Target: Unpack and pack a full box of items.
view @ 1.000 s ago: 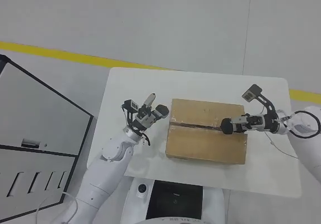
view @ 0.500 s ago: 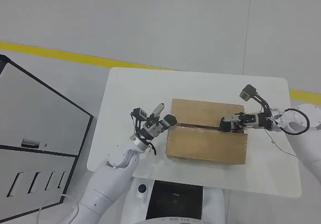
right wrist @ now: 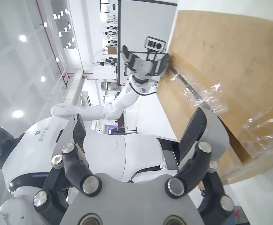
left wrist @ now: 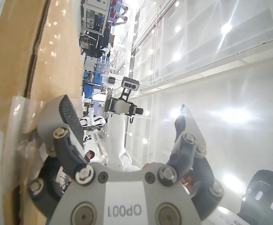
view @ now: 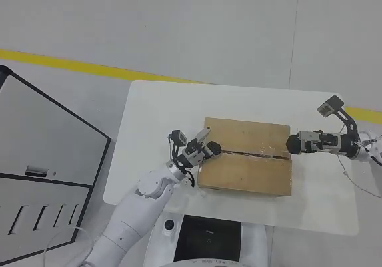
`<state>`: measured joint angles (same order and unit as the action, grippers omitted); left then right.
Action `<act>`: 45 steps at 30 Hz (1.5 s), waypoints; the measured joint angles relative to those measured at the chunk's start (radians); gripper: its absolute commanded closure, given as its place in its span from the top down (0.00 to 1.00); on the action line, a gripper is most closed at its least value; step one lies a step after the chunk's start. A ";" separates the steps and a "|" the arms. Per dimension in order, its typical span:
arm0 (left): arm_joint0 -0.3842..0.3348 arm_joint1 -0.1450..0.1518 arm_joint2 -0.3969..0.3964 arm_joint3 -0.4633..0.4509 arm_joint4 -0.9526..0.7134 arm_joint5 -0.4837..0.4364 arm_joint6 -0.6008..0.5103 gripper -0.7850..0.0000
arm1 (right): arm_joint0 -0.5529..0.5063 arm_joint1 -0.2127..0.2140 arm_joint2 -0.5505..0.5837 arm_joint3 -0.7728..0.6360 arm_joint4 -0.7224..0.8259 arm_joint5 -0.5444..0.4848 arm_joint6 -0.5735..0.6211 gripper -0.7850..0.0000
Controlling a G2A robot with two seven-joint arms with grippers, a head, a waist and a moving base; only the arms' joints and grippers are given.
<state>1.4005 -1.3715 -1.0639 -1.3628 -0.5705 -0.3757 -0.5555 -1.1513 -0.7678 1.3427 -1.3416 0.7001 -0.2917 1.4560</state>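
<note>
A closed cardboard box (view: 244,157) lies in the middle of the white table (view: 164,107), its flaps meeting in a seam that runs lengthwise and is covered with clear tape (right wrist: 197,94). My left gripper (view: 207,147) is at the box's left end by the seam. It stands open (left wrist: 127,115), the back of one finger against the taped cardboard (left wrist: 56,36), and holds nothing. My right gripper (view: 291,143) is at the box's right end, level with the seam. Its fingers are open (right wrist: 136,127) and empty, one fingertip (right wrist: 195,122) close to the box corner (right wrist: 220,71).
A large grey cabinet with a dark frame (view: 31,133) stands left of the table. A yellow floor line (view: 57,61) runs behind the table. There is bare tabletop behind the box (view: 244,100) and at the front right (view: 317,200).
My right gripper has drawn back from the right part of the box top to its right end. My left gripper has moved right, up to the box's left end.
</note>
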 measured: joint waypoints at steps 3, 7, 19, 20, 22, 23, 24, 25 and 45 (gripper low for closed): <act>0.004 -0.001 0.002 0.000 -0.002 -0.005 0.000 1.00 | -0.018 -0.006 -0.013 -0.063 0.016 -0.008 -0.010 1.00; 0.014 0.001 -0.005 -0.011 -0.006 -0.010 0.002 1.00 | 0.000 -0.030 -0.117 -0.103 -0.033 -0.004 -0.042 1.00; 0.049 0.008 -0.031 -0.047 -0.002 -0.007 0.015 1.00 | 0.110 -0.083 -0.300 0.046 -0.166 -0.014 -0.076 1.00; 0.048 0.008 -0.031 -0.047 -0.003 -0.005 0.015 1.00 | 0.114 -0.082 -0.294 0.058 -0.173 -0.016 -0.075 1.00; 0.043 0.007 -0.028 -0.043 -0.004 -0.001 0.011 1.00 | 0.116 -0.076 -0.271 0.079 -0.183 -0.020 -0.070 1.00; 0.040 0.007 -0.027 -0.040 -0.005 0.000 0.009 1.00 | 0.114 -0.072 -0.257 0.086 -0.186 -0.022 -0.066 1.00; 0.036 0.006 -0.025 -0.036 -0.006 0.002 0.007 1.00 | 0.109 -0.065 -0.236 0.093 -0.192 -0.022 -0.062 1.00; 0.032 0.006 -0.023 -0.033 -0.007 0.003 0.005 1.00 | 0.104 -0.060 -0.218 0.096 -0.195 -0.022 -0.058 1.00; -0.045 -0.021 0.075 0.008 -0.020 0.025 -0.023 1.00 | -0.096 0.017 0.138 -0.010 -0.090 -0.018 -0.060 1.00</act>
<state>1.3551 -1.3922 -0.9889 -1.3549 -0.5903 -0.3505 -0.5785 -1.2474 -0.7510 1.4810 -1.3520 0.6098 -0.3093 1.3957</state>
